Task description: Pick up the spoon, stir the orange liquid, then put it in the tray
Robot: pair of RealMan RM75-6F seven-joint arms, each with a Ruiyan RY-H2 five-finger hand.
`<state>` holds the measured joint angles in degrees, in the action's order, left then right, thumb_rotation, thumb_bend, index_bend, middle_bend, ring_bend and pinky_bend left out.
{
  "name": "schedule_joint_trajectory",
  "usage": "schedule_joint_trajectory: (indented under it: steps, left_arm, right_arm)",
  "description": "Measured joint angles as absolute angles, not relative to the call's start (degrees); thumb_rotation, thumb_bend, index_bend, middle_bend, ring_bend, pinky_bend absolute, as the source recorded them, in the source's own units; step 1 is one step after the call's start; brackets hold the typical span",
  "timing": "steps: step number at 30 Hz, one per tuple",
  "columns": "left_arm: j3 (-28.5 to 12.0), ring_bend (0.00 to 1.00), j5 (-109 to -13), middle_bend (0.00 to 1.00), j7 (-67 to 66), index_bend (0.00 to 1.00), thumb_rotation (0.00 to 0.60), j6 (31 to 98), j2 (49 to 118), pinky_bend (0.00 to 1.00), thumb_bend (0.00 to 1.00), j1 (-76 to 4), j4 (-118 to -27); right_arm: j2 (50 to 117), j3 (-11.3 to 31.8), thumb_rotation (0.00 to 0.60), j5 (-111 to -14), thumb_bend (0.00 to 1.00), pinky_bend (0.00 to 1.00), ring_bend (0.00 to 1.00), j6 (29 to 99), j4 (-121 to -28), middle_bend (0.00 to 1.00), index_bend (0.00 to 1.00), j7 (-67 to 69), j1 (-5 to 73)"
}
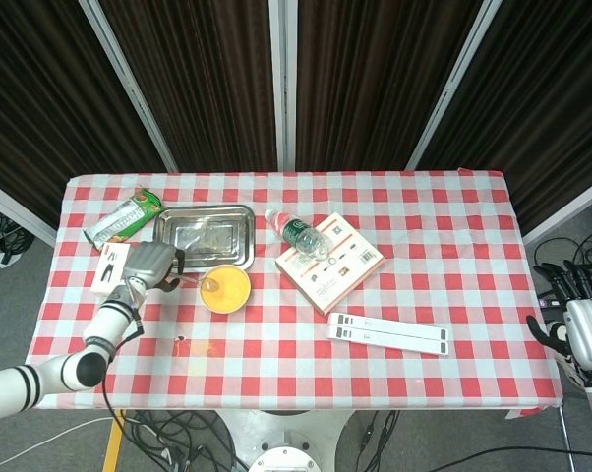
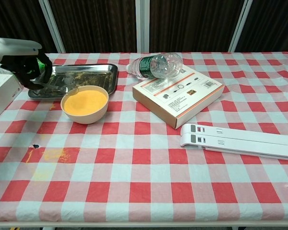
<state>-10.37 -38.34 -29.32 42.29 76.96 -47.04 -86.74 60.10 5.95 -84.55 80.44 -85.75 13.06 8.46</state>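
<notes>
Spoon point(image 1: 193, 281) is pinched in the left hand point(image 1: 148, 265), its handle running from the dark fingers toward the bowl point(image 1: 225, 288) and its scoop at the bowl's far-left rim, over the edge of the orange liquid point(image 2: 85, 101); in the chest view the same hand point(image 2: 27, 62) sits high at the far left with fingers curled down on the handle, though the spoon point(image 2: 62, 89) shows there only as a thin glint against the tray. Furthest left on the checked tablecloth point(image 1: 424, 236) lie a green snack packet point(image 1: 124, 219) and a small white box point(image 1: 109, 268), the box partly covered by the hand; just right of them is the steel tray point(image 1: 204, 236), lying flat, with the bowl touching or nearly touching its front edge; on the cloth in front of the bowl are orange spill marks point(image 2: 52, 154). Right of the tray a clear water bottle point(image 1: 298, 232) lies on its side, its body resting on the corner of a flat orange-and-white carton point(image 1: 330, 262); nearer the front edge is a long white folded stand point(image 1: 388, 333). Beyond the table's right end the right hand point(image 1: 571, 329) hangs beside the table, holding nothing, dark fingers apart.
</notes>
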Motion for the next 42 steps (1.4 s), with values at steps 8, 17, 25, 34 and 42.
schedule_joint_trajectory:
  steps: [8, 17, 25, 34, 42]
  left_arm:
    - [-6.2, 0.9, -29.2, 0.95, -38.0, 0.59, 0.6, 46.0, 80.9, 0.95, 0.4, -53.0, -85.7]
    - [-4.2, 0.9, -26.9, 0.95, -39.4, 0.48, 0.6, 48.5, 82.2, 0.94, 0.39, -54.6, -85.8]
    - [-3.5, 0.9, -29.4, 0.95, -38.9, 0.48, 0.6, 49.9, 81.4, 0.94, 0.38, -54.6, -87.6]
    - [-3.3, 0.9, -33.3, 0.95, -35.6, 0.53, 0.6, 50.5, 82.2, 0.94, 0.37, -53.5, -86.4]
    - [-3.0, 0.91, -33.5, 0.95, -35.2, 0.54, 0.6, 50.3, 82.6, 0.94, 0.37, -53.3, -85.8]
  right_arm:
    - [60.0, 5.8, 0.6, -84.3, 0.25, 0.06, 0.02, 80.9, -85.3, 0.13, 0.14, 13.8, 8.0]
    - [59.7, 5.7, 0.6, -84.2, 0.26, 0.06, 0.02, 81.5, -85.2, 0.13, 0.14, 14.3, 7.4]
    - [59.6, 5.9, 0.6, -84.2, 0.25, 0.06, 0.02, 82.0, -85.2, 0.13, 0.14, 14.4, 7.3]
    - [59.2, 6.0, 0.6, -84.2, 0.26, 0.06, 0.02, 82.3, -85.5, 0.13, 0.14, 14.3, 7.1]
    - [59.5, 5.9, 0.6, -84.0, 0.25, 0.06, 0.02, 82.2, -85.2, 0.14, 0.14, 14.6, 7.0]
